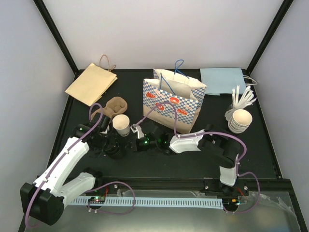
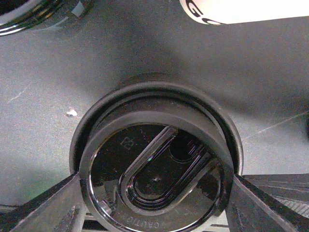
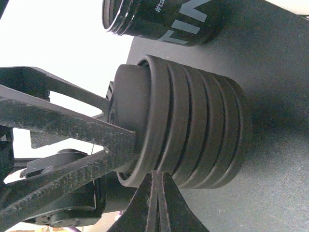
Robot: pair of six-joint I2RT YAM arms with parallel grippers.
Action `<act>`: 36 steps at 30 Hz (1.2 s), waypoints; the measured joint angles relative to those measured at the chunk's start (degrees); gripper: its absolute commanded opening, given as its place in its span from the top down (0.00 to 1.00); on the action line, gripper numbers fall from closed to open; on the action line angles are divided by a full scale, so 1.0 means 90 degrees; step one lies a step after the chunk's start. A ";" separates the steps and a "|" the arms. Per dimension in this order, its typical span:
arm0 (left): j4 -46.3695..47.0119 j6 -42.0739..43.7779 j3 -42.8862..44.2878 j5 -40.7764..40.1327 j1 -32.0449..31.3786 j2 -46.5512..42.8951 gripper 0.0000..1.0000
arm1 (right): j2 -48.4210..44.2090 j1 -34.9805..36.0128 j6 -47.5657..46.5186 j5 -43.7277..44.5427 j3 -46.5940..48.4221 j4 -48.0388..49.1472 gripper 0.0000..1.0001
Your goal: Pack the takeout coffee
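A stack of black coffee lids (image 1: 116,149) stands on the black table left of centre. My left gripper (image 1: 114,145) reaches over it, and in the left wrist view its fingers (image 2: 63,198) press both sides of the top lid (image 2: 154,169). My right gripper (image 3: 158,178) is shut with nothing between its fingers, its tip touching the side of the lid stack (image 3: 198,130) just below the top lid. A white paper cup (image 1: 121,124) stands upright beside the stack. A cardboard cup carrier (image 1: 115,107) lies behind it. The blue-checkered takeout bag (image 1: 175,99) stands open in the middle.
A brown paper bag (image 1: 91,83) lies flat at the back left and a light blue bag (image 1: 223,79) at the back right. Stacked white bowls (image 1: 240,121) and white utensils (image 1: 242,98) sit at the right. A black printed container (image 3: 164,19) stands close to the lid stack.
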 measured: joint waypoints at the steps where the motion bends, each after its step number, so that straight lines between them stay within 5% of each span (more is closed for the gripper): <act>1: 0.0002 0.0000 0.0000 0.0002 0.0000 0.0015 0.35 | 0.0005 0.0000 0.0000 -0.0005 0.0015 0.0007 0.99; 36: 0.0073 0.0002 0.0061 -0.0024 0.0015 -0.0002 0.35 | 0.0296 -0.0032 -0.0228 0.0051 0.0279 -0.0403 0.99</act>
